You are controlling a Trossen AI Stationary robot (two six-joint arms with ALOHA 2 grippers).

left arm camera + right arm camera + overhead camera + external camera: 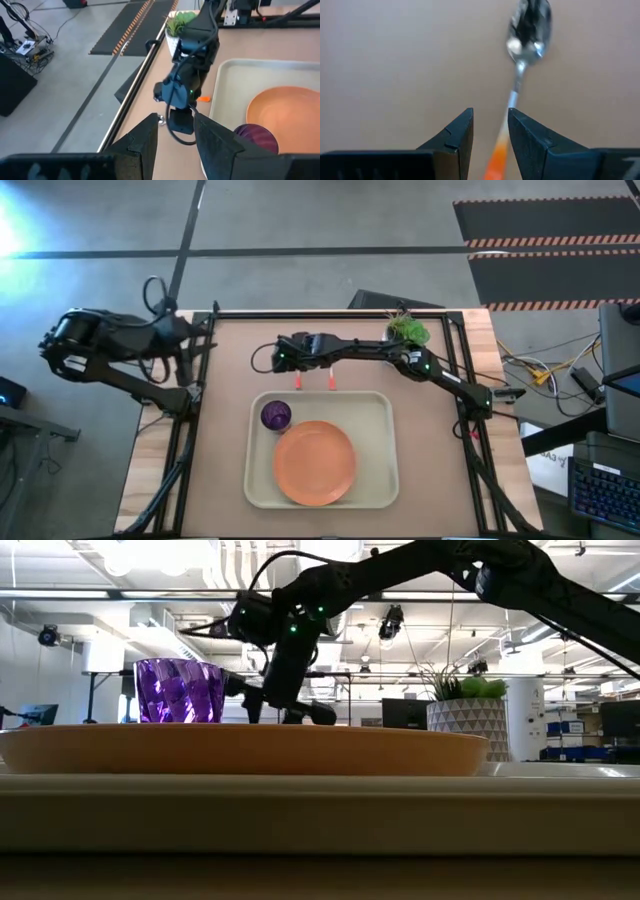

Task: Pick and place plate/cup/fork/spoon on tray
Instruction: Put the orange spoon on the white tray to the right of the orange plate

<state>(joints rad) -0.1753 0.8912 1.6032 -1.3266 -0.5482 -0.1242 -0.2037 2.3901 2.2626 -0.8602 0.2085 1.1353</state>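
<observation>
Right gripper (pixel 292 358) hangs over the bare table just beyond the tray's far rim, its fingers (pixel 457 132) standing narrowly apart with the orange-red handle of the spoon (pixel 520 65) showing in the gap between them; whether the pads actually touch the handle cannot be told. Left gripper (pixel 175 142) waits at the table's left edge, jaws parted, holding nothing.

No writing, brand or label is readable on any item.

Count:
- One tray (pixel 385 450), pale cream, near the table's front centre.
- One orange plate (pixel 315 463), lying flat in the tray.
- One purple cup (pixel 276 415), upright in the tray's far left corner, just beside the plate.
- Two orange-handled utensils on the table, just beyond the tray's far rim: the spoon under the right gripper, and what appears to be the fork (pixel 331 381) just beside it.
- One potted plant (pixel 408 331) near the table's far edge.
</observation>
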